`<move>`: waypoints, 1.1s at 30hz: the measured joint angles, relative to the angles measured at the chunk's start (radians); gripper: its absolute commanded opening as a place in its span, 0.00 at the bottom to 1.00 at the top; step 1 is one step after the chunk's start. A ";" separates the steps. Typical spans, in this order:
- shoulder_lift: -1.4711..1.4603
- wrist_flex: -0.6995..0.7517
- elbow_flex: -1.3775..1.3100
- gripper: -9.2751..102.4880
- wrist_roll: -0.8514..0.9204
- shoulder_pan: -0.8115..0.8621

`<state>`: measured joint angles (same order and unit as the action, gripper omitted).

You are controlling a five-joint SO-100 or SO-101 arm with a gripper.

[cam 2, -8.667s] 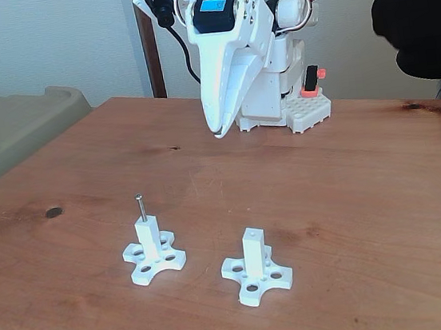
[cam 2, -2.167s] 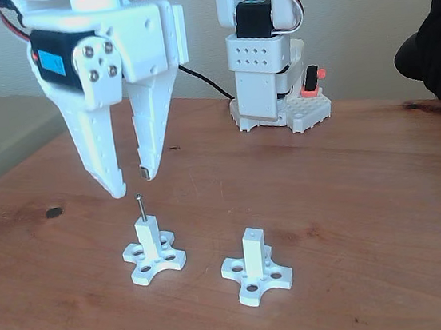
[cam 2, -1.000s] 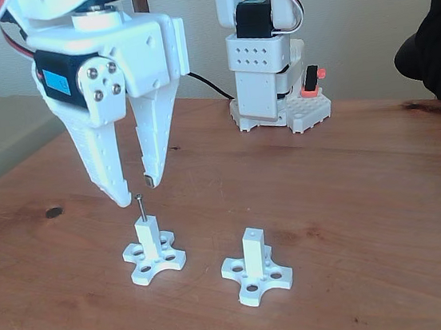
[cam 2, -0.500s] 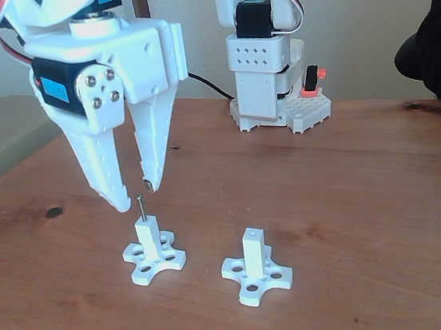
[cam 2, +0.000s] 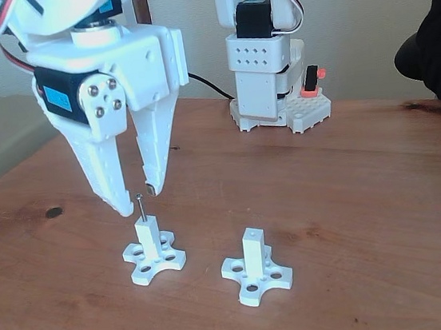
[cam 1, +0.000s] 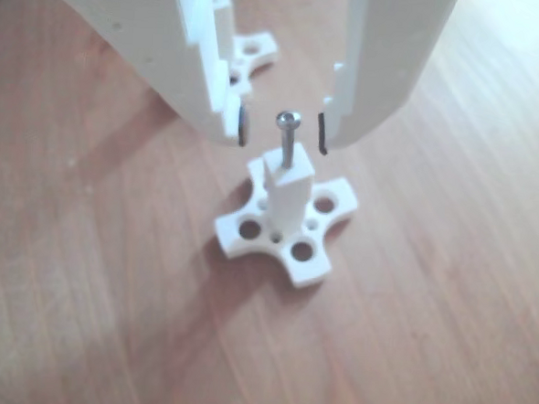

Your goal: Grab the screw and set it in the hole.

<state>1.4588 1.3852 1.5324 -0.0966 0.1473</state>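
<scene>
The end effector (cam 2: 136,199) hangs over the bench (cam 2: 353,197) with its two white fingers spread apart, one on each side of the screw's head. In the other view the end effector (cam 1: 281,131) shows the same stance: the dark pads at the fingertips (cam 1: 243,127) face each other across a clear gap, and the head of the screw (cam 1: 287,141) sits in the middle of that gap, touched by neither pad.

The screw (cam 2: 139,206) is thin and silver-grey and stands upright. Its lower end is sunk in the top face of a white post on a cross-shaped base, the near post (cam 2: 150,244), at the left in the fixed view. In the other view the near post (cam 1: 286,196) stands just beneath the fingertips, and the round holes of its base arms are plain to see.

To the right in the fixed view, a little apart, stands a second post (cam 2: 255,264) of the same kind. The hole (cam 2: 251,231) shows as a tiny dark dot in its square top face, with nothing in it.

Farther back on the bench is the arm's white base (cam 2: 267,87), with a black motor and an orange part beside it. A dark knot (cam 2: 53,212) marks the wood at the left.
</scene>
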 measured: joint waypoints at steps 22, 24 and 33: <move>-0.015 -0.025 0.000 0.15 0.000 -0.003; -0.018 -0.025 0.000 0.15 0.000 -0.003; -0.018 -0.034 0.000 0.14 0.000 -0.003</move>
<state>1.4404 1.3514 1.5324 -0.0966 0.1442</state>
